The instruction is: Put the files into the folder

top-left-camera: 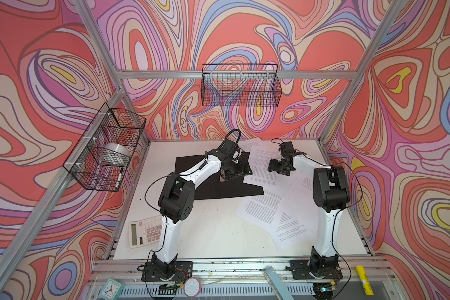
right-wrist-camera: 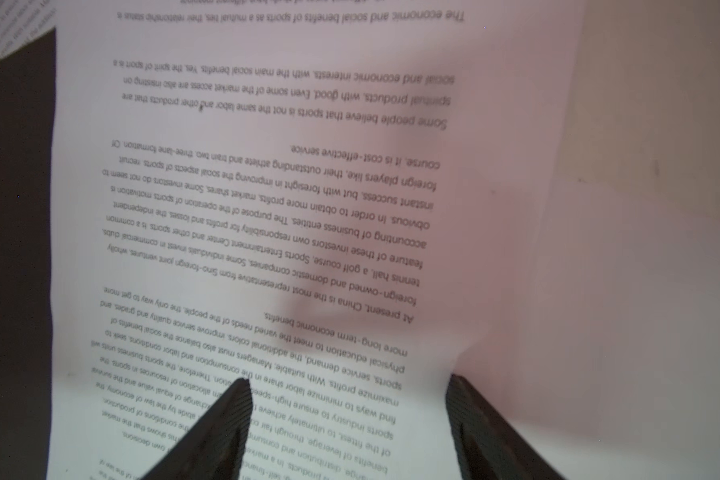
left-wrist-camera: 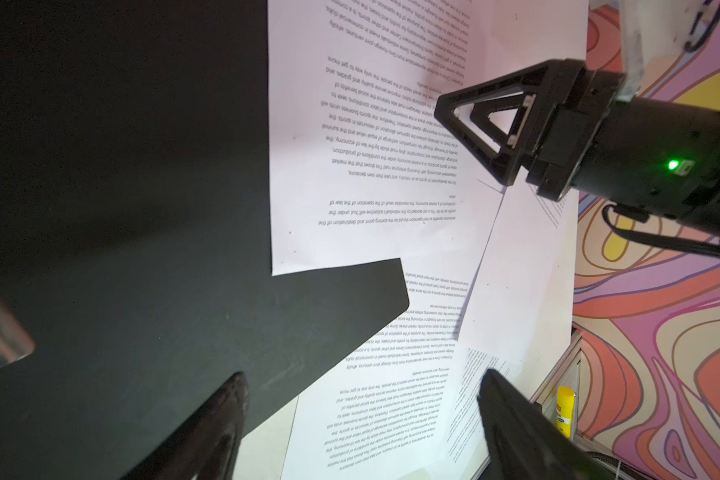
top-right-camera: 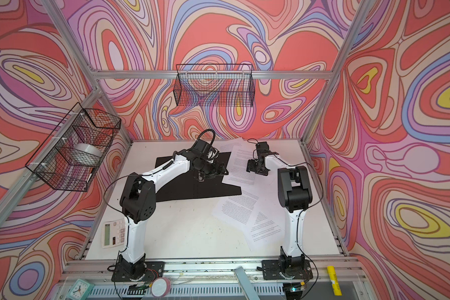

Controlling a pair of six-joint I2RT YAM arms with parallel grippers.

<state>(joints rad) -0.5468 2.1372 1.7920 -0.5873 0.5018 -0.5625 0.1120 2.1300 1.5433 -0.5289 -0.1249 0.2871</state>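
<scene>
Left gripper point(left-wrist-camera: 362, 376): jaws wide apart, nothing between them, holding nothing. It hangs well above the right-hand part of the open folder point(top-left-camera: 205, 187), just beside the edge of a printed sheet point(top-left-camera: 264, 162). The fingertips don't touch the black surface.

Right gripper point(right-wrist-camera: 348, 380): jaws also wide and empty. It points down at that same printed sheet from close above; in the right wrist view lines of text run between the fingers. Contact with the paper is not clear.

The folder lies flat and open on the table point(top-left-camera: 218, 233), toward the far middle, black inside up. The orange outside is not visible. The printed sheet overlaps the folder's right half but sits askew and overhangs its right edge. A far sheet point(top-left-camera: 253, 142) pokes out from under it at the back. Loose sheets point(top-left-camera: 261, 207), at least three of them, lie fanned and overlapping on the table near the right arm. They are off the folder, just beside its near right corner. The calculator point(top-left-camera: 144, 231) sits at the near left, not involved.

Progress looks early. Done: the folder is open and ready to take paper. Partly done: one sheet lies half on it, not squared up inside. Left to do:
- Pull that sheet fully onto the black panel.
- Bring over the far sheet and the fanned pile.
- Probably close the cover.

Flat paper on a table gives little to pinch. My guess is the sheets will need pressing and sliding, or lifting by an edge.
</scene>
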